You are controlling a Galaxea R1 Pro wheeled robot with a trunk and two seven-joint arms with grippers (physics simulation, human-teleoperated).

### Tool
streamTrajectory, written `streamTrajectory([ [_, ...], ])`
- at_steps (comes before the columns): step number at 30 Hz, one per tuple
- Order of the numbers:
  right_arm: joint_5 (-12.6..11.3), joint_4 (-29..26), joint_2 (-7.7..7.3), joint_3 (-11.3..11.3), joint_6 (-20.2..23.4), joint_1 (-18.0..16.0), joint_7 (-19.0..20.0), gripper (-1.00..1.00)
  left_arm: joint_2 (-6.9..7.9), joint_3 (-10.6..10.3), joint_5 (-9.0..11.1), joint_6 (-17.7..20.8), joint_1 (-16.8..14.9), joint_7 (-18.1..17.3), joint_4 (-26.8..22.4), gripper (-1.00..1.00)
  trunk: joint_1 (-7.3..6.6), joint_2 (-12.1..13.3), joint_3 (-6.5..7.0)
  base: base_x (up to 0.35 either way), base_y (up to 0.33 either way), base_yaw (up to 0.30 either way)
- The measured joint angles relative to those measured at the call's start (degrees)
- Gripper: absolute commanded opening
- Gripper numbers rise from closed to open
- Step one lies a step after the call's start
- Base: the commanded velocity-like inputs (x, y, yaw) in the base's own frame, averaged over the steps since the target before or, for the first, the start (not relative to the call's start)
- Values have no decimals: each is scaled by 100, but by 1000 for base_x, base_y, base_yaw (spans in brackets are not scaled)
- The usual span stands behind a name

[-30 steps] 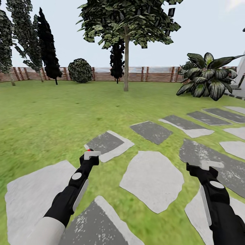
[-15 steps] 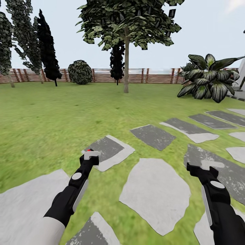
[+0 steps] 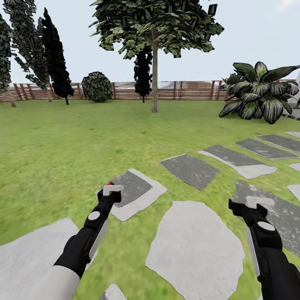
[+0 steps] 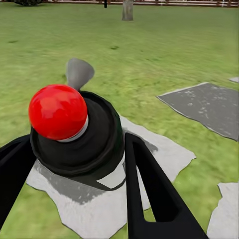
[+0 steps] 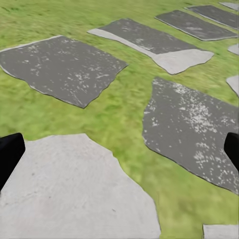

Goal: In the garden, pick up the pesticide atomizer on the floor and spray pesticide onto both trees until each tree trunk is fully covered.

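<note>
view: moved forward | stepping stones (image 3: 137, 193): lower in head view | tree (image 3: 154, 75): slightly nearer

Lawn (image 3: 62, 146): blurry matt green grass.
Stepping stones (image 3: 196, 250): rough mottled stone, pale and dark grey.
Fence (image 3: 191, 90): brown wooden slats.
Atomizer (image 4: 79, 139): matt black body, glossy red ball cap.
Left gripper (image 4: 74, 189): smooth black plastic look.
Tree trunk (image 3: 154, 77): mottled grey-brown bark.

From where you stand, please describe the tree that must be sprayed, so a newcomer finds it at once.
Look to the wooden fence at the far edge of the lawn. In front of it, near the middle, stands one tree alone on the grass. Its trunk is pale, straight and bare, unlike the black conifer and the round bush.
</note>
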Motion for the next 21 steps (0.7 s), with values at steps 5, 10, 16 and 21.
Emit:
streamTrajectory([
  [5,0,1,0,0,0,0,0,100,0,2,0,0,0,0,0,-100,0,0,0,336,0,0],
  [10,-4,0,0,-15,0,0,3,100,0,2,0,0,0,0,0,-100,0,0,0,336,0,0],
  [16,-45,0,0,-18,0,0,1,100,0,2,-1,0,0,0,0,-100,0,0,0,336,0,0],
  [21,-50,0,0,-10,0,0,0,100,0,2,-3,0,0,0,0,-100,0,0,0,336,0,0],
])
